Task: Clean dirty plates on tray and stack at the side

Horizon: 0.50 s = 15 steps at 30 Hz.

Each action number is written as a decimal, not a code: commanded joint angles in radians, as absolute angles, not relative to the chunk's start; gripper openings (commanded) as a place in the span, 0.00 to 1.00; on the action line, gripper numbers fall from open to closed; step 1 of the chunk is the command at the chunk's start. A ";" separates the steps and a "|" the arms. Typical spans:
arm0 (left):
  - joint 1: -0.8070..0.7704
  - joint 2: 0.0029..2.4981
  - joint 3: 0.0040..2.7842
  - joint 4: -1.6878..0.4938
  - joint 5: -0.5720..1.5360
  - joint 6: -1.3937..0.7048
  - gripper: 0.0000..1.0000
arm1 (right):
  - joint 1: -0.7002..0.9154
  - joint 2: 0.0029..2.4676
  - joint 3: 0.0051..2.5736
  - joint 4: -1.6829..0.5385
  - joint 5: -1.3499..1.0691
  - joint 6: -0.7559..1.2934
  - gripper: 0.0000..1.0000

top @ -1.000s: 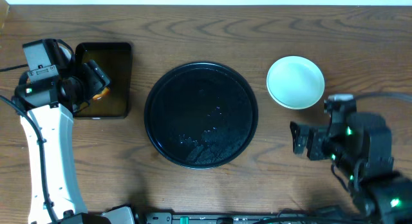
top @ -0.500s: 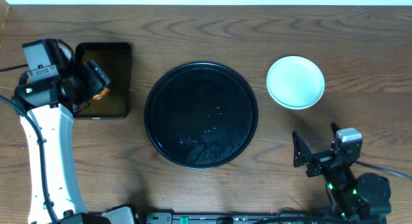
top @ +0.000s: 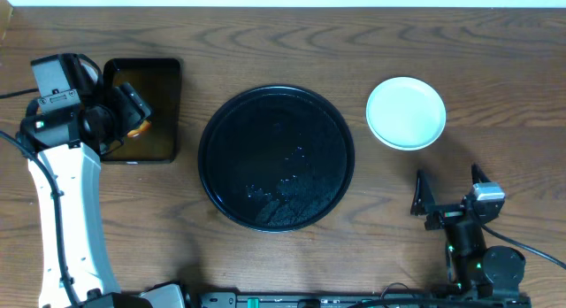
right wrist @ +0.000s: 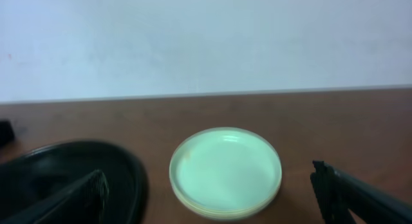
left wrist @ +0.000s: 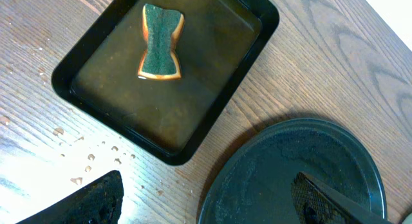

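Observation:
The round black tray (top: 276,157) lies mid-table, wet and glossy, with no plates on it. A stack of plates (top: 406,112) stands to its right on the wood, pale mint on top, with no smear showing. A yellowish rim shows under the plates (right wrist: 225,171) in the right wrist view. My right gripper (top: 447,180) is open near the table's front edge, apart from the stack and pointing toward it. My left gripper (top: 133,109) is open and empty over the rectangular tray's edge. In the left wrist view its fingers (left wrist: 90,201) straddle the round tray's rim (left wrist: 222,179).
A small rectangular black tray (left wrist: 116,102) with a brownish inside sits at the far left and holds a green and orange sponge (left wrist: 161,40). Water drops (left wrist: 84,163) dot the wood beside it. A pale wall (right wrist: 206,37) rises behind the table.
My right arm has drawn back from beside the plate stack toward the front edge of the table, its gripper staying open. The left arm has not moved.

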<state>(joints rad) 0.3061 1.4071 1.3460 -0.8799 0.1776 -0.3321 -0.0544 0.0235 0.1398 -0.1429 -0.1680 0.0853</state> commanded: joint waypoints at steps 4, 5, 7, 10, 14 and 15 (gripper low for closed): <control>0.310 1.412 1.350 -0.882 0.175 -0.318 0.84 | -0.073 0.009 0.019 0.054 -0.173 0.073 0.99; 0.310 1.412 1.350 -0.882 0.175 -0.318 0.84 | -0.073 0.005 0.003 0.078 -0.170 0.072 0.99; 0.310 1.412 1.350 -0.882 0.175 -0.318 0.84 | -0.073 0.005 0.006 0.068 -0.156 0.071 0.99; 0.310 1.412 1.350 -0.882 0.175 -0.318 0.84 | -0.073 0.005 0.006 0.061 -0.121 0.068 0.99; 0.310 1.412 1.350 -0.882 0.175 -0.318 0.84 | -0.073 0.005 0.006 -0.001 -0.057 0.069 0.99; 0.310 1.412 1.350 -0.882 0.175 -0.318 0.84 | -0.073 0.005 0.006 -0.021 -0.046 0.068 0.99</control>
